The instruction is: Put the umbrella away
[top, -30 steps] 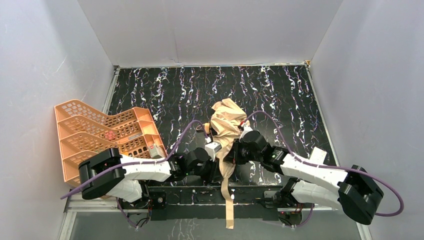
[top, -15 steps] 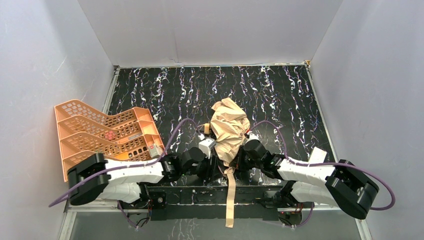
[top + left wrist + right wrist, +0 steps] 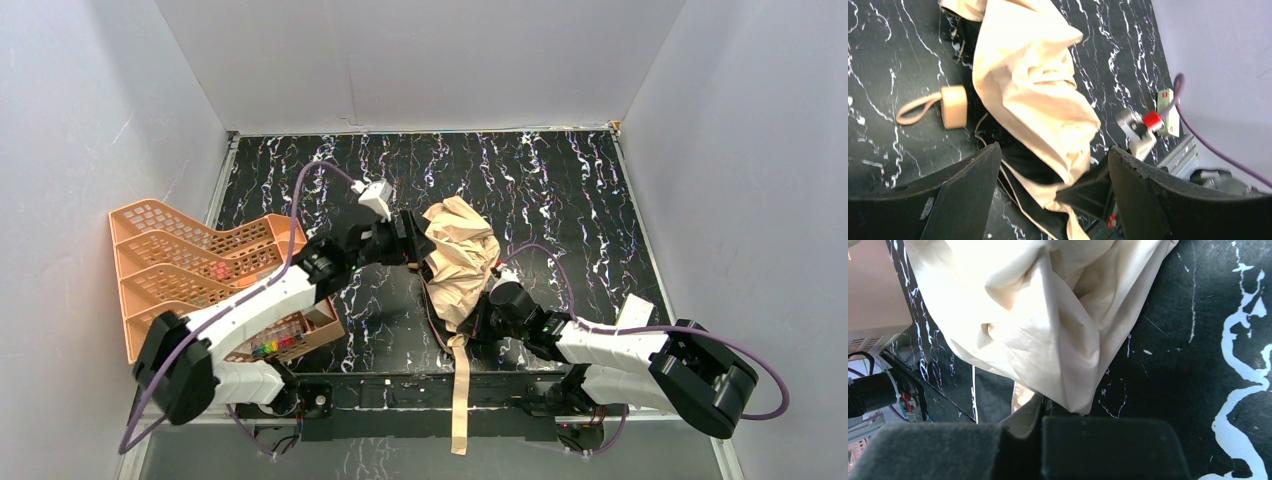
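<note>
Plainly the umbrella [image 3: 458, 262] is collapsed but not yet tidied: it lies as a crumpled tan bundle near the middle of the table [image 3: 600, 190], black lining and ribs showing beneath, with a long tan strap [image 3: 460, 395] trailing from its near end over the near edge. The right gripper [image 3: 478, 320] sits low at that near end, on the bundle's right, and its wrist view shows its jaws pressed together with a fold of the canopy [image 3: 1048, 315] pinched between them. The left gripper [image 3: 1053, 152] hovers at the far left of the bundle with its jaws spread wide and holding nothing; below it, the small tan handle [image 3: 954, 106] and its wrist loop [image 3: 915, 111] lie on the table just left of the fabric. The step in hand looks like gathering the loose canopy around the shaft. Next, the left arm probably needs to come down and grip the handle or bunch the cloth while the right anchors it. The orange rack [image 3: 200, 265] stands well apart at the left.
</note>
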{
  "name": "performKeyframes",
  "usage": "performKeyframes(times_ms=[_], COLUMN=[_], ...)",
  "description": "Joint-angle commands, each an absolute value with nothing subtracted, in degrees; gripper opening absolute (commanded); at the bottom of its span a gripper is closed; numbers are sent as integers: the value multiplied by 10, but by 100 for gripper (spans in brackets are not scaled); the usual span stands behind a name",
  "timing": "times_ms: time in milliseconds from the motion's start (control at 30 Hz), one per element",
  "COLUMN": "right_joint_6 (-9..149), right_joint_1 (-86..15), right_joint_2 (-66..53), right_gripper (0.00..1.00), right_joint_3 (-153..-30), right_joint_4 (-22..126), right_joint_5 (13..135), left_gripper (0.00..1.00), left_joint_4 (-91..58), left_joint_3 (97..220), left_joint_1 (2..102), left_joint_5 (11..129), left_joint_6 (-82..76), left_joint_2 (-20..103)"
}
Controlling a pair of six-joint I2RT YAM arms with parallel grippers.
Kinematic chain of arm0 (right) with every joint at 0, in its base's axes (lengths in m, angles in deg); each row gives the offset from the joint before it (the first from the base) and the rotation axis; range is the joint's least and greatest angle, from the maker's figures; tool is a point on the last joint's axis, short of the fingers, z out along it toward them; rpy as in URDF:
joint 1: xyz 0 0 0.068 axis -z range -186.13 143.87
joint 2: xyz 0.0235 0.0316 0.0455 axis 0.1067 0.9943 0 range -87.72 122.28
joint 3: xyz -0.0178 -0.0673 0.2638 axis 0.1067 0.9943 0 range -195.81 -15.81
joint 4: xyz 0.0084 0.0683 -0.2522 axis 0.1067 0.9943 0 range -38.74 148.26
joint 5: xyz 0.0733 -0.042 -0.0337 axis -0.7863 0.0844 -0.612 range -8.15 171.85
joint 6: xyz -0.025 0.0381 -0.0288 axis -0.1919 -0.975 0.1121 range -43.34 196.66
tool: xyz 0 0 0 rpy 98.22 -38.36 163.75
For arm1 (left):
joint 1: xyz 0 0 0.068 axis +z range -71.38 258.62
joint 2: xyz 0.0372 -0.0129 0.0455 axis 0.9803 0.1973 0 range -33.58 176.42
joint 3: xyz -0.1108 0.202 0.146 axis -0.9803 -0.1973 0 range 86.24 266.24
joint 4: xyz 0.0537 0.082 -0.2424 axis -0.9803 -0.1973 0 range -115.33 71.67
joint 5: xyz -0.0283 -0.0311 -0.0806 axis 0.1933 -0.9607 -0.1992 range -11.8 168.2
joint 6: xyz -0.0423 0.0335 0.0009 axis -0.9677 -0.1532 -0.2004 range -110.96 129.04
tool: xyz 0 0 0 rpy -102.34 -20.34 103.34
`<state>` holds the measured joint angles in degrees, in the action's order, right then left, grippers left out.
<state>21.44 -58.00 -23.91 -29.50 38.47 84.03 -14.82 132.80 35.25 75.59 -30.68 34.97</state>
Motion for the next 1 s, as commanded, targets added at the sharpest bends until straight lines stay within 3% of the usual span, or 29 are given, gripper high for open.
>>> performKeyframes(times_ms=[0,300,667,833,967], right_joint_6=[224,223,227,227,225], right_joint_1=[-582,-582,-582,-582,-582], right_joint_2=[-233,-245,-239,-237,-235], right_gripper=[0,0,0,0,0], right_joint_3=[-281,-278,-286,-287,-286], right_joint_4=[399,402,401,399,398], right_joint_5=[861,861,855,855,855], left_gripper=[77,74,53,22,3], left_joint_4=[-164,-129,-70,-53,-67], left_joint_3=[1393,1402,1407,1405,1431], left_joint_1=[383,401,418,420,421], left_joint_5=[679,639,585,566,567], left_joint_6=[-305,-323,-323,-329,-312], left_joint_2=[432,507,567,566,551])
